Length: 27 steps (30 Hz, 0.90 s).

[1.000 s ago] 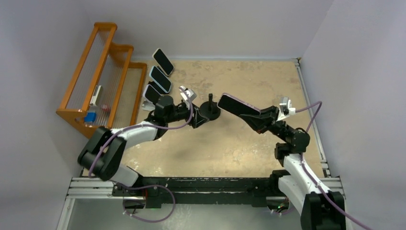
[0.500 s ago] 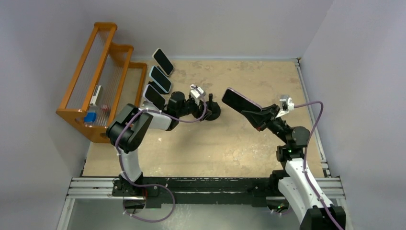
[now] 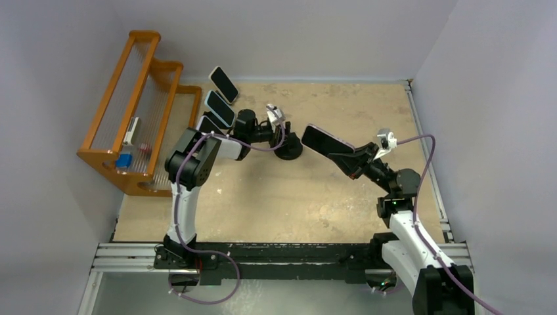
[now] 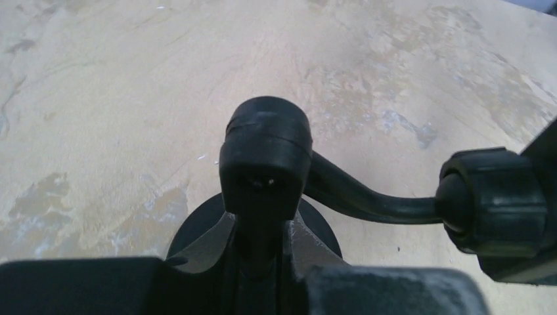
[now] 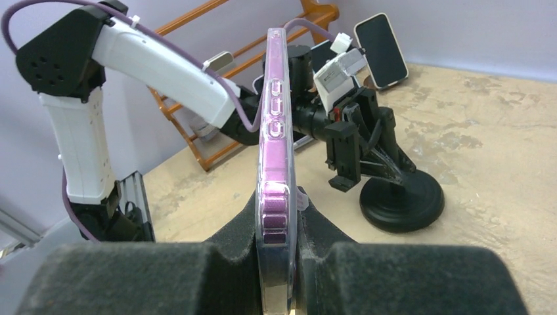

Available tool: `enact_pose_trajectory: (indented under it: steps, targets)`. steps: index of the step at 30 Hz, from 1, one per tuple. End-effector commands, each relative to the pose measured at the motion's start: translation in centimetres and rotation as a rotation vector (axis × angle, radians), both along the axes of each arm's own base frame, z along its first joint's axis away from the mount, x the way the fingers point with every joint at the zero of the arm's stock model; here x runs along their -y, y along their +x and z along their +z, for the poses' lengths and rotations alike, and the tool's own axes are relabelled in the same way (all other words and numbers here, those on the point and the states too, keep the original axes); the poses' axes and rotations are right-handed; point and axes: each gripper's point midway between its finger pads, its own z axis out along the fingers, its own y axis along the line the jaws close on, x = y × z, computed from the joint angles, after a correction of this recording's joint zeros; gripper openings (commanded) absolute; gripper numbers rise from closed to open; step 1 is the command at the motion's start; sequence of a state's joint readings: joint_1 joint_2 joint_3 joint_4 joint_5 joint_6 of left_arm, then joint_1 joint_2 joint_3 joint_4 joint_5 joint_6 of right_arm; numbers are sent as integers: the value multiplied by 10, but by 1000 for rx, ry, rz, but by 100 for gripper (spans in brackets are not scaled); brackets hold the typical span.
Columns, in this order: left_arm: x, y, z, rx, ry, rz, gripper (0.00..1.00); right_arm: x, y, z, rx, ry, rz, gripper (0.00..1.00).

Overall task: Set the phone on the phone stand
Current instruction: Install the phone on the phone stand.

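The phone point(image 3: 322, 140), dark-screened in a clear purple-edged case, hangs tilted above the table right of centre. My right gripper point(image 3: 353, 161) is shut on its lower end. In the right wrist view the phone point(image 5: 276, 125) stands edge-on between the foam pads point(image 5: 226, 243). The black phone stand point(image 3: 289, 153) rests mid-table on a round base point(image 5: 402, 200). My left gripper point(image 3: 282, 139) reaches it from the left. In the left wrist view the fingers point(image 4: 309, 239) are shut round the stand's upright post point(image 4: 265, 157), below its cap, and a curved arm with a knob point(image 4: 492, 203) branches right.
An orange wire rack point(image 3: 134, 111) stands along the left wall. Three other phones point(image 3: 223, 84) point(image 3: 219, 108) point(image 3: 209, 126) lean in a row beside it, close behind my left arm. Walls close in the table at the back and the right.
My left arm stretched out to the stand and its gripper closed on the post. The right gripper held the phone in nearly the same place.
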<state>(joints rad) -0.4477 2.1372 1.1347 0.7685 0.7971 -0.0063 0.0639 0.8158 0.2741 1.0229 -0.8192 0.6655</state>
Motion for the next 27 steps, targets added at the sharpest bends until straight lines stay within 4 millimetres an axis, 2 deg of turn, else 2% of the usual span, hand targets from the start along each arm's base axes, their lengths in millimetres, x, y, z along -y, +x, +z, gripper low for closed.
enact_pose_trajectory:
  steps: [1, 4, 9, 11, 14, 23, 27]
  targets:
    - [-2, -24, 6, -41, -66, -253, 0, -2, -3, 23, 168, -15, 18, 0]
    - [-14, -46, 9, -73, -92, -368, 0, -12, -1, 14, 176, -32, 63, 0]
    - [-35, -83, 8, -147, -114, -462, 0, -73, 16, 4, 216, -175, 106, 0]
    - [-37, -91, 8, -171, -119, -485, 0, -87, 21, 0, 225, -191, 128, 0]
    - [-39, -95, 5, -176, -120, -475, 0, -95, 30, -8, 224, -200, 135, 0]
    - [-42, -103, -8, -226, -140, -447, 0, -115, 50, -16, 223, -232, 107, 0]
    - [-46, -107, -14, -248, -160, -439, 0, -115, 44, -29, 179, -242, 116, 0]
